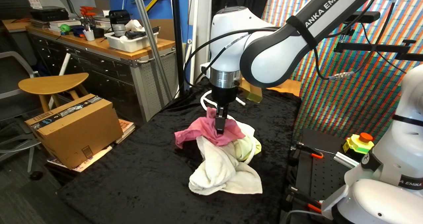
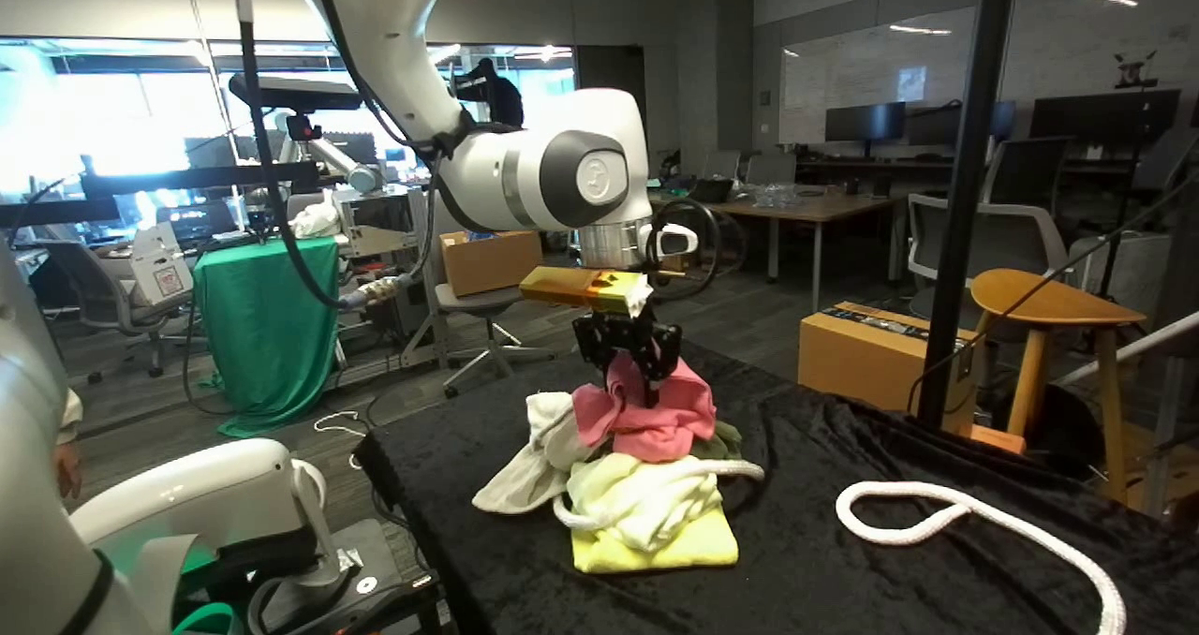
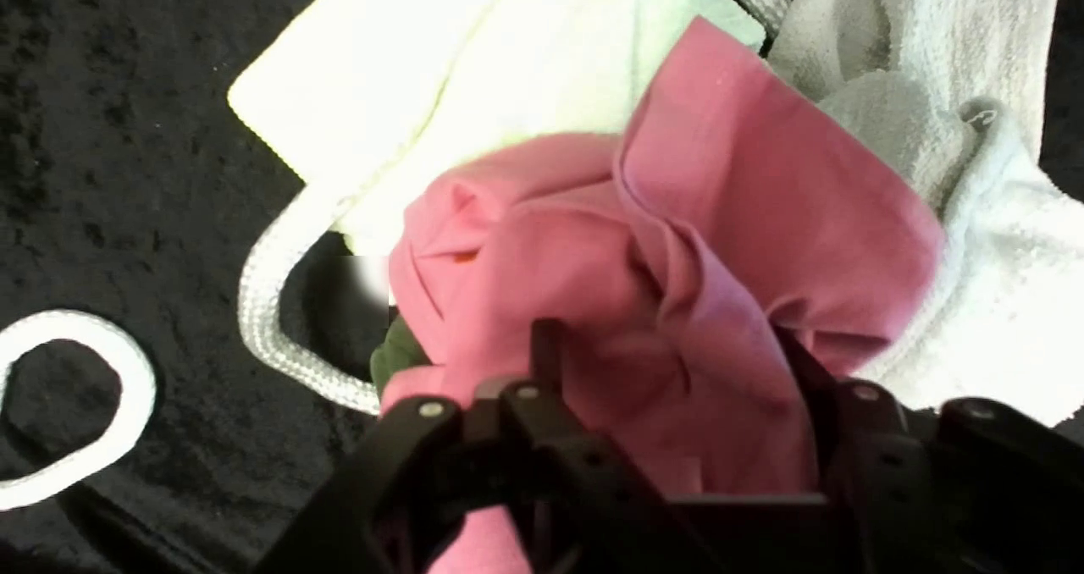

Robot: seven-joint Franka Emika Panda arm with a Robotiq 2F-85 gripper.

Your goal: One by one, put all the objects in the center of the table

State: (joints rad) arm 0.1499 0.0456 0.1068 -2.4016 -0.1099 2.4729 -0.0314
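Note:
In both exterior views my gripper [image 1: 219, 130] points down into the pile on the black table [image 1: 138, 181]. Its fingers [image 3: 547, 358] stand well apart in the wrist view, so it is open. Between and around them bunches the pink cloth [image 3: 584, 261], which lies on top of the heap. Under it show white cloth [image 1: 214, 168] and a yellow-green cloth [image 2: 656, 553]. A white rope [image 2: 735, 468] loops across the heap. A bit of dark green cloth [image 2: 719, 443] peeks out beside the pink one. The lower layers are partly hidden.
A further length of white rope [image 2: 1049, 541] lies curled on the table, apart from the heap. A yellow-orange block [image 2: 585, 288] shows by the wrist; its support is unclear. Cardboard box [image 1: 79, 128] and wooden stool [image 1: 53, 83] stand beyond the table edge.

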